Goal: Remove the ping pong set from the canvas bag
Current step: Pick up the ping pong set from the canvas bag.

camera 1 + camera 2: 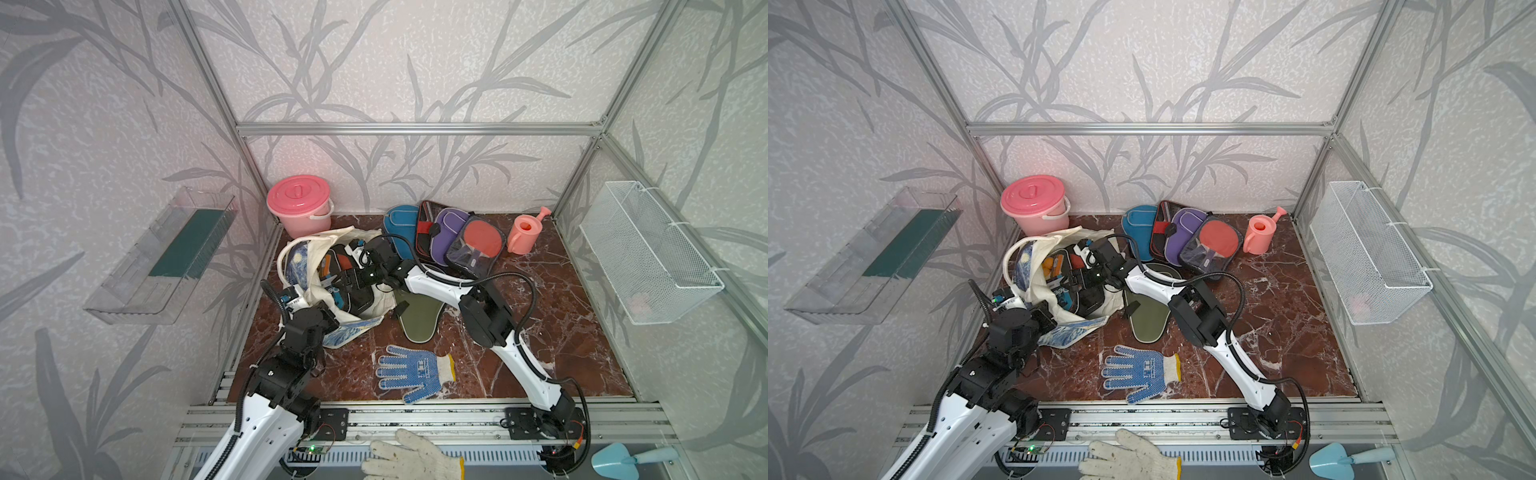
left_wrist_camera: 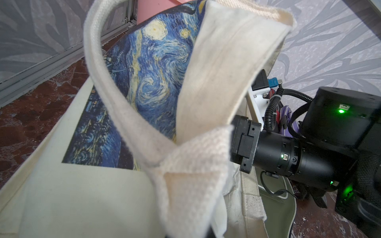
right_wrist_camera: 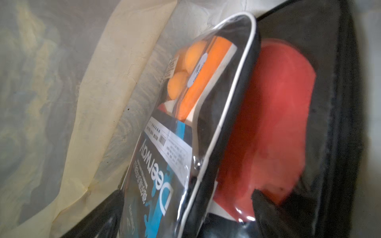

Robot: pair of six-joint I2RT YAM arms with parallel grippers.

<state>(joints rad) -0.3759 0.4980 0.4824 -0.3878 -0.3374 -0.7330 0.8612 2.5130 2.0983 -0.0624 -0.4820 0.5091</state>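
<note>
The canvas bag (image 1: 309, 249) lies open-mouthed at the left of the table, its starry print (image 2: 160, 68) facing the left wall. My left gripper (image 1: 322, 318) is shut on the bag's near rim, where the handle strap (image 2: 191, 164) meets it. My right gripper (image 1: 338, 278) reaches into the mouth, open. Its fingers (image 3: 268, 210) stand on either side of a clear-fronted pack with orange balls (image 3: 185, 123). A second pack showing a red paddle (image 3: 268, 123) leans behind it. Outside the bag lie the blue (image 1: 399, 226), black-red (image 1: 424, 232), purple (image 1: 451, 232) and olive (image 1: 419, 316) cases and a clear paddle pack (image 1: 478, 245).
A pink lidded bucket (image 1: 297, 205) stands behind the bag and a pink watering can (image 1: 525, 230) at the back right. A blue-dotted glove (image 1: 411, 372) lies near the front edge. A wire basket (image 1: 648, 253) hangs on the right wall, a clear tray (image 1: 166, 257) on the left.
</note>
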